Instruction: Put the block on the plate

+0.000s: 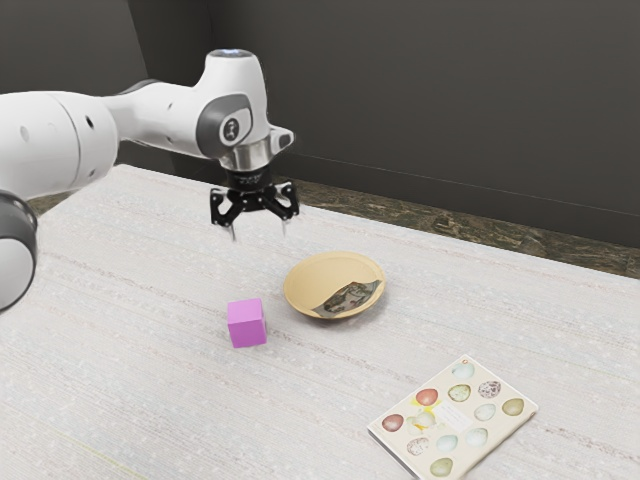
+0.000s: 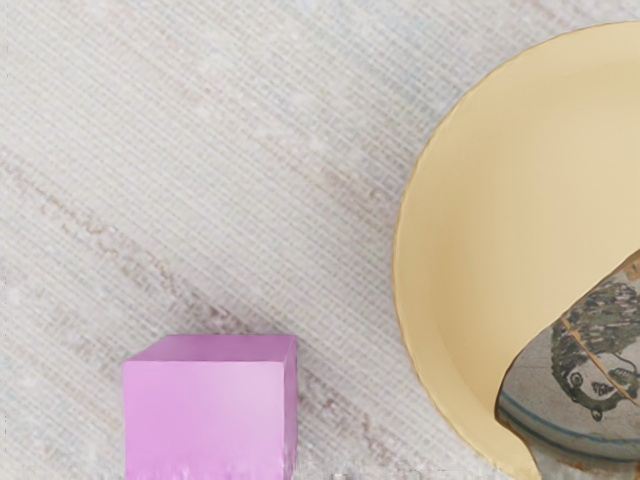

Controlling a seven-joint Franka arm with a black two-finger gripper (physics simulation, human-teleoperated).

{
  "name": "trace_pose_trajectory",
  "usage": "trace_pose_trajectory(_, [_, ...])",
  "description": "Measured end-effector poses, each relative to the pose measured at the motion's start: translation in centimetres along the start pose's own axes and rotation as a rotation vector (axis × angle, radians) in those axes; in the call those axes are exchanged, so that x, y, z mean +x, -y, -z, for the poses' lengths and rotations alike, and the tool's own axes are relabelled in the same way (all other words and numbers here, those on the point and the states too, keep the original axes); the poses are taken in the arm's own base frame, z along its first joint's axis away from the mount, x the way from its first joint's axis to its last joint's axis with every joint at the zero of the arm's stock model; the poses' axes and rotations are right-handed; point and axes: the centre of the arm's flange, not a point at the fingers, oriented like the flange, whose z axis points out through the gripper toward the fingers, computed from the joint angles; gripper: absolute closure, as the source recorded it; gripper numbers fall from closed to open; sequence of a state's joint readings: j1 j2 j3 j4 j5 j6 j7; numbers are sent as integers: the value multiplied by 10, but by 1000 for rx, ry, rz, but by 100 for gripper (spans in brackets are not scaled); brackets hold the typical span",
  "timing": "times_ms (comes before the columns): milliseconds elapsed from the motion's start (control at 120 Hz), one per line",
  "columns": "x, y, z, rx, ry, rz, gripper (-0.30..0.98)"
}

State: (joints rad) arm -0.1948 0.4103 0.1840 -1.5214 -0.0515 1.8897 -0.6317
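Note:
My gripper (image 1: 260, 228) hangs above the table in the exterior view, its two fingers spread apart with nothing between them. The purple block (image 1: 246, 323) rests on the table, lower than the gripper and apart from the plate. A tan plate (image 1: 325, 272) with a dark patterned patch stands beside the block, toward the exterior view's right. In the wrist view the block (image 2: 205, 420) and the plate (image 2: 450, 240) are both partly cut off by the picture's edge, with bare cloth-like surface between them.
A book or card with painted eggs (image 1: 455, 415) lies on the pale table (image 1: 130, 330), toward the exterior view's lower right. Beyond the table's far edge is a dark wall (image 1: 450, 100).

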Motion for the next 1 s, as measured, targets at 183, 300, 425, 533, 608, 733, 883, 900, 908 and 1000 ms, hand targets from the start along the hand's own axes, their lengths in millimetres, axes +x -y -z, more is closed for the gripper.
trace_pose_trajectory(183, [-12,23,-14,12,29,59,0])
trace_pose_trajectory(300, [-15,29,-34,19,42,87,0])
trace_pose_trajectory(425, [-17,28,-46,17,44,106,0])
trace_pose_trajectory(533, [-20,34,-57,14,51,128,0])
trace_pose_trajectory(608, [-20,38,-60,5,46,143,0])
trace_pose_trajectory(733, [-22,43,-63,-8,42,163,0])
trace_pose_trajectory(883, [-25,55,-83,-12,54,195,0])
trace_pose_trajectory(900, [-25,55,-84,-13,54,198,0])
trace_pose_trajectory(908, [-25,55,-85,-14,54,199,0])
trace_pose_trajectory(1000, [-26,55,-93,-20,53,209,0])
